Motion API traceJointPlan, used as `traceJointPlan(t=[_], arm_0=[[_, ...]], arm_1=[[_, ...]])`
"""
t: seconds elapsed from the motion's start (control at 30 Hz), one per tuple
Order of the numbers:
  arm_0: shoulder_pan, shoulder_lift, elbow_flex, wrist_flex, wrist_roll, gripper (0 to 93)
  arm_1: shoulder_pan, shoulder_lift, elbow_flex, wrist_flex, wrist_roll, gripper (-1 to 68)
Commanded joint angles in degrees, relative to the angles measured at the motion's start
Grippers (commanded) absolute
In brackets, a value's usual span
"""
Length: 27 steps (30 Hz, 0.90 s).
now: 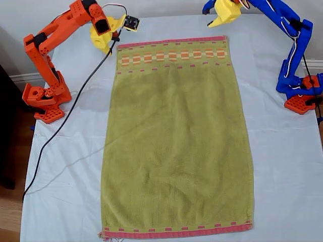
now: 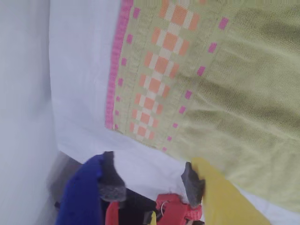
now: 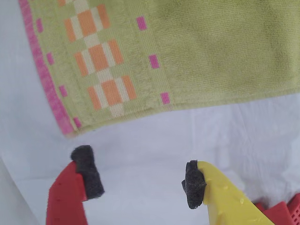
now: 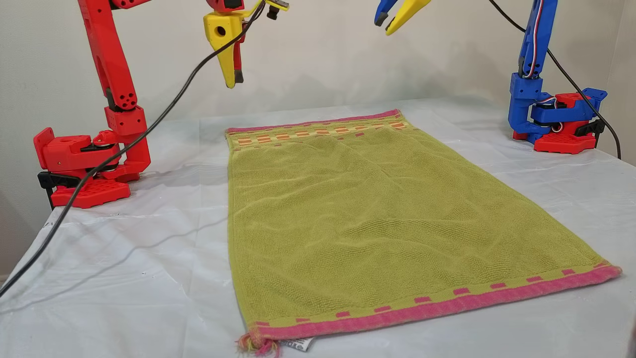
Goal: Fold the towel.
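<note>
The olive-green towel (image 1: pixel 176 141) lies spread flat on the white sheet, one pink band at the far end and one at the near end. Its checked stripe (image 1: pixel 172 56) runs along the far end. A small white tag (image 4: pixel 296 344) sticks out at a near corner. My first gripper (image 1: pixel 218 15), blue and yellow, hangs open above the far corner on the exterior view's right, with that corner of the towel (image 2: pixel 234 93) in its wrist view. My second gripper (image 1: pixel 108 43), red and yellow, hangs open above the other far corner of the towel (image 3: pixel 201 51). Neither touches the cloth.
The white sheet (image 1: pixel 282 176) covers the table. The orange arm's base (image 1: pixel 45 98) stands at the exterior view's left and the blue arm's base (image 1: pixel 300 93) at its right. A black cable (image 1: pixel 65 118) trails across the sheet beside the towel. A wall stands behind.
</note>
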Motion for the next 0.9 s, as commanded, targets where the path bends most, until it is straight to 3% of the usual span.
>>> traceJointPlan(t=[0.0, 0.07, 0.1, 0.5, 0.87], arm_0=[[-3.0, 0.4, -7.8, 0.8, 1.8, 55.9], [-4.6, 0.0, -8.9, 0.8, 3.2, 62.6], [-5.7, -0.1, -9.1, 0.7, 3.4, 64.5], [-14.2, -7.3, -9.5, 0.7, 1.6, 75.3], [-15.3, -18.8, -12.5, -3.1, -0.4, 79.6]], arm_1=[[-0.4, -1.6, -7.6, 0.2, -1.1, 45.8], [-0.8, -3.9, -9.9, 0.2, -1.6, 55.7], [-0.8, -4.9, -10.8, 0.2, -1.7, 56.4], [0.4, -11.9, -12.0, 0.2, 1.5, 44.0], [3.3, -18.5, -11.4, 0.2, 6.7, 41.6]])
